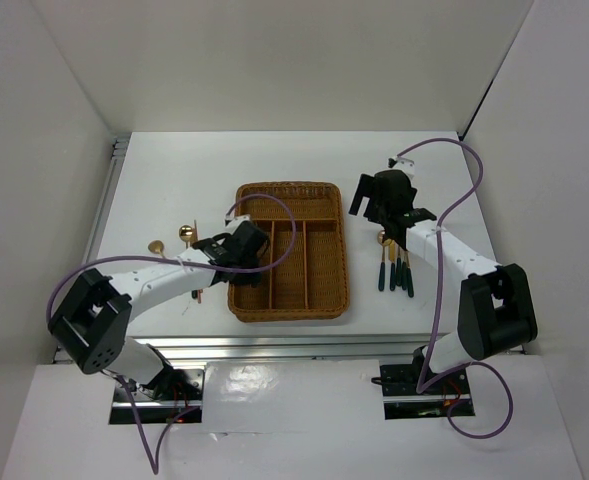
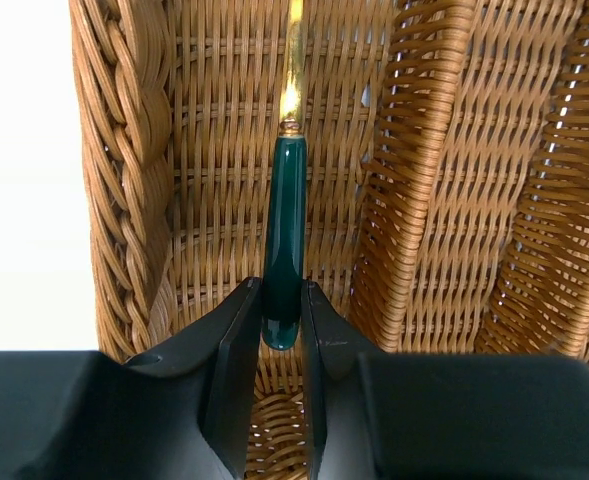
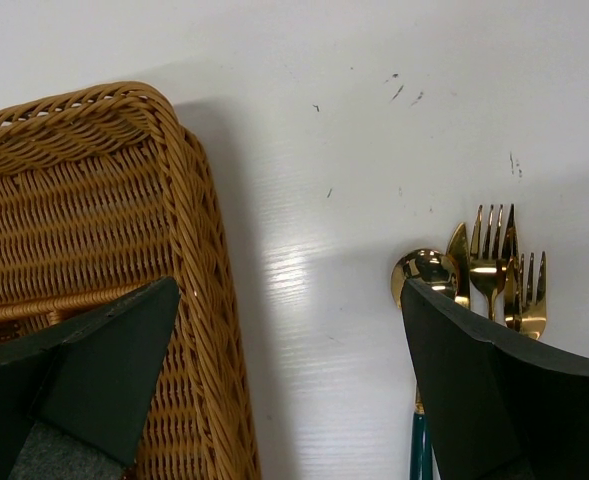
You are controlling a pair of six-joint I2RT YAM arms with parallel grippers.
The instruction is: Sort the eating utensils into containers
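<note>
Tray (image 1: 286,187): one; three long slots, one crosswise.
Left gripper (image 2: 281,295): narrow, clamping one green-handled utensil (image 2: 284,220) over the leftmost slot; grip visible only from the wrist.
Right gripper (image 3: 290,290): wide, empty.
Right pile (image 1: 395,272): five handles overhead; wrist view shows two forks (image 3: 492,250), one spoon (image 3: 419,270).
</note>
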